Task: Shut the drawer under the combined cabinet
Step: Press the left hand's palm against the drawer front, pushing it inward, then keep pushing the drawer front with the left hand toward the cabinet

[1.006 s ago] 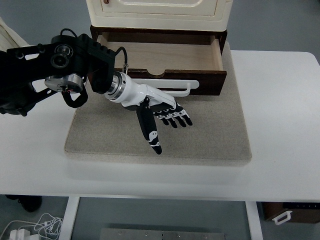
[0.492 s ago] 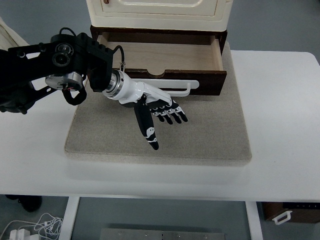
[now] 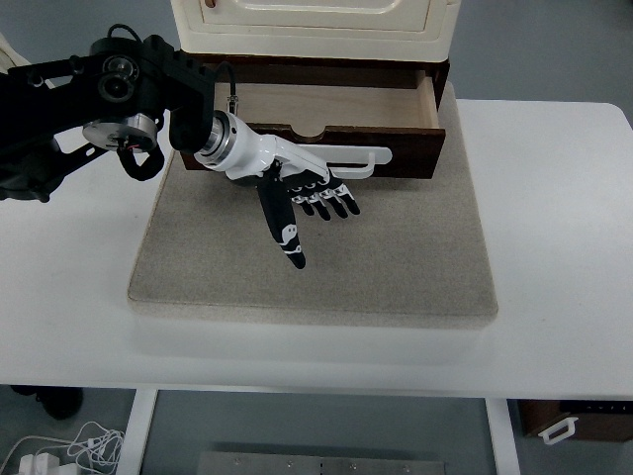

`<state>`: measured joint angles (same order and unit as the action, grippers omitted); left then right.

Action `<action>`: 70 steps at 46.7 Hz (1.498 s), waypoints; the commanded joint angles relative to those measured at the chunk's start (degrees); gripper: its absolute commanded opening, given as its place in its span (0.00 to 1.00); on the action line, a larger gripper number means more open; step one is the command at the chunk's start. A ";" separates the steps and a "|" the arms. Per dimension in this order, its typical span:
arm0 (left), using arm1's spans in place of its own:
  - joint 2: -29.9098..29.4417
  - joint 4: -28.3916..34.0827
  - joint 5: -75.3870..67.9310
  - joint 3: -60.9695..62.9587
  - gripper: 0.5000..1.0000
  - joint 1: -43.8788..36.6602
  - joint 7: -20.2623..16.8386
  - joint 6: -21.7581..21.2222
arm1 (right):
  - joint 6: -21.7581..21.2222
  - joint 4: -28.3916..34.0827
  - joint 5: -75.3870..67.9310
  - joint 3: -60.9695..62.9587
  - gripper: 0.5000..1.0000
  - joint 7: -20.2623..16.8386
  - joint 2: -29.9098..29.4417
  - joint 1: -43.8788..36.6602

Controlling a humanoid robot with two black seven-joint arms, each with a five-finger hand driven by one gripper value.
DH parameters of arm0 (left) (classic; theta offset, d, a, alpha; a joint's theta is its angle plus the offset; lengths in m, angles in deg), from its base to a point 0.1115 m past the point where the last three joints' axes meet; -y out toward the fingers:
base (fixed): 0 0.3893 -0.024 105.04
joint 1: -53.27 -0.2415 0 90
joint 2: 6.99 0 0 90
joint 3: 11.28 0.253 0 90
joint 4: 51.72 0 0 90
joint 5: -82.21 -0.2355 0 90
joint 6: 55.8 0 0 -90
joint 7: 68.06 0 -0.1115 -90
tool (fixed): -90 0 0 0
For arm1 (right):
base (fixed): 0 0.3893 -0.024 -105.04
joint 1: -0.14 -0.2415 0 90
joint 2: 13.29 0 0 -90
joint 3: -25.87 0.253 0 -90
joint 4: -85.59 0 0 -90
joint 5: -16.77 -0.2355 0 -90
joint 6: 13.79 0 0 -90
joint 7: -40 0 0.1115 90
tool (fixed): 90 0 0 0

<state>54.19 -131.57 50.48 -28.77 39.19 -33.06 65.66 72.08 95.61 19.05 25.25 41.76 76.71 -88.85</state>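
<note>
A dark wood drawer point(image 3: 326, 109) with a pale inside sticks out from under the cream cabinet point(image 3: 315, 25), partly open. Its white bar handle point(image 3: 351, 158) runs along the dark front panel point(image 3: 396, 156). My left hand point(image 3: 312, 208) comes in from the left on a black arm. Its black and white fingers point(image 3: 331, 201) are spread flat and hold nothing. The back of the hand lies against the drawer front and handle. The thumb point(image 3: 287, 233) points down toward the near edge of the mat. The right arm is out of view.
The cabinet and drawer stand on a grey felt mat point(image 3: 396, 267) laid on a white table point(image 3: 564, 247). The bulky black left arm point(image 3: 109, 99) covers the table's far left. Cables lie on the floor point(image 3: 59, 450) below the table's front edge.
My left hand has moved up toward the cabinet, and the drawer front has slid inward with it. Less of the drawer's pale inside shows now.
</note>
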 commanded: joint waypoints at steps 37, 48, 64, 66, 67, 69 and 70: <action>2.36 6.29 -5.89 -0.18 0.99 0.81 0.00 2.38 | 0.08 0.00 0.00 0.00 0.90 0.01 0.00 0.05; 4.47 8.92 -7.56 -0.97 0.99 0.72 0.00 2.55 | 0.08 0.00 0.00 0.00 0.90 0.01 0.00 -0.04; 5.18 11.47 -7.56 -0.97 0.99 1.51 0.00 2.64 | 0.00 0.00 0.00 0.00 0.90 0.01 0.00 0.05; 5.27 11.65 -7.47 -0.97 0.99 1.51 0.00 2.64 | 0.00 0.00 0.00 0.00 0.90 0.01 0.00 0.05; 5.27 11.65 -7.47 -0.97 0.99 1.51 0.00 2.64 | 0.00 0.00 0.00 0.00 0.90 0.01 0.00 0.05; 5.36 11.74 -7.56 -1.06 1.00 1.51 0.00 2.64 | 0.00 0.00 0.00 0.00 0.90 0.01 0.00 0.04; 5.27 11.83 -7.56 -1.06 0.99 1.42 0.00 2.64 | 0.00 0.00 0.00 0.00 0.90 0.01 0.00 0.05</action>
<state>59.49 -119.90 42.92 -29.77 40.69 -33.06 68.29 72.09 95.61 19.05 25.26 41.75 76.71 -88.82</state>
